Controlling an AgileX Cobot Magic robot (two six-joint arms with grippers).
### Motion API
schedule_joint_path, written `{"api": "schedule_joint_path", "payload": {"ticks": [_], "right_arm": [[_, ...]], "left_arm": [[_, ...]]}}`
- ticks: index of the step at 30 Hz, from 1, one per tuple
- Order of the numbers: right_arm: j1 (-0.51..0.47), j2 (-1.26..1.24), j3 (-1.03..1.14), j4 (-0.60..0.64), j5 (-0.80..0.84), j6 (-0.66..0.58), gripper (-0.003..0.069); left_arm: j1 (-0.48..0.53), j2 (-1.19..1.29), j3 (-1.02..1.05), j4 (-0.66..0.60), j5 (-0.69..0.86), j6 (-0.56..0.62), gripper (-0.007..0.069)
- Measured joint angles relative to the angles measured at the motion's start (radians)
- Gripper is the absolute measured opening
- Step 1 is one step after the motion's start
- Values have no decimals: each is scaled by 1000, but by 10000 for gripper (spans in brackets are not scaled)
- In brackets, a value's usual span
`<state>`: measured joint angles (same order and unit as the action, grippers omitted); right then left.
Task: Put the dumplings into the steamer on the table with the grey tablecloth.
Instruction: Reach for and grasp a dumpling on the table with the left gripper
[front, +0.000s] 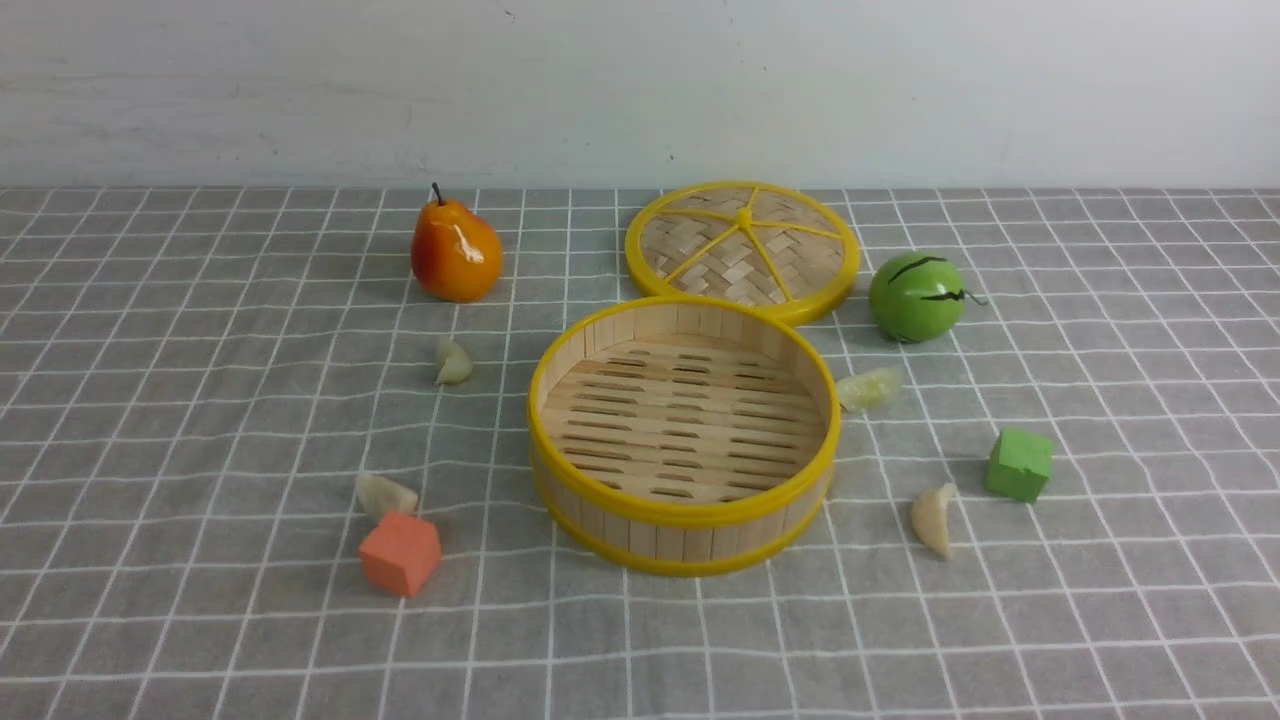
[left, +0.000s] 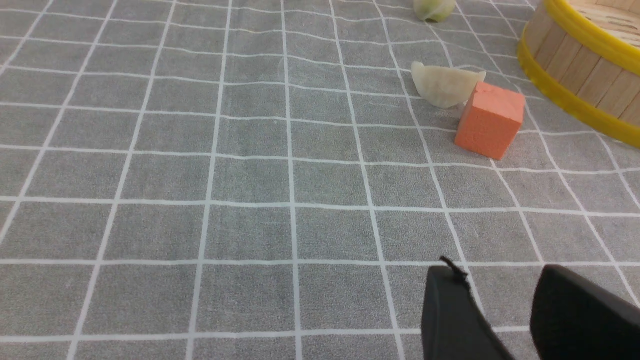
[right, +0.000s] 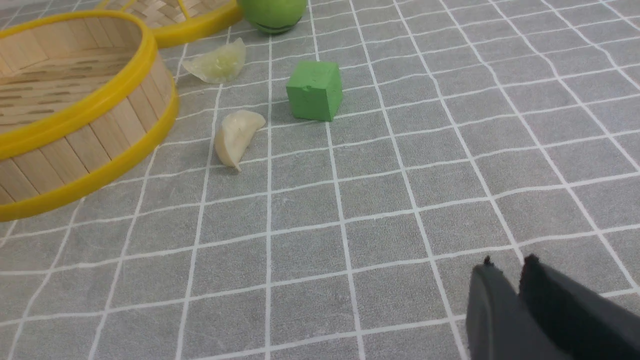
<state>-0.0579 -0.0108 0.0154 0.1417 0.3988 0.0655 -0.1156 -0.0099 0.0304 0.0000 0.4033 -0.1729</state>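
Observation:
The steamer (front: 686, 516) stands empty mid-table on the grey tablecloth (front: 200, 620). Several dumplings lie around it: one to its far left (front: 452, 362), one by the orange cube (front: 385, 494), one against its right side (front: 870, 387), one at its near right (front: 933, 518). Neither gripper shows in the front view. In the left wrist view my left gripper (left: 495, 272) is open and empty over bare cloth, short of a dumpling (left: 442, 85). My right gripper (right: 509, 264) has its jaws almost together and empty, well short of a dumpling (right: 235, 135).
The woven lid (front: 742, 250) lies flat behind the steamer. A pear (front: 455, 250) stands at the back left and a green ball (front: 917, 296) at the back right. An orange cube (front: 400, 553) touches the near-left dumpling. A green cube (front: 1019, 464) sits at the right.

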Motion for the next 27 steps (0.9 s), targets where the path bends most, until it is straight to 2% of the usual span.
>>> {"api": "schedule_joint_path", "payload": {"ticks": [27], "right_arm": [[0,0,0,0,0,0,118]], "left_arm": [[0,0,0,0,0,0,237]]}}
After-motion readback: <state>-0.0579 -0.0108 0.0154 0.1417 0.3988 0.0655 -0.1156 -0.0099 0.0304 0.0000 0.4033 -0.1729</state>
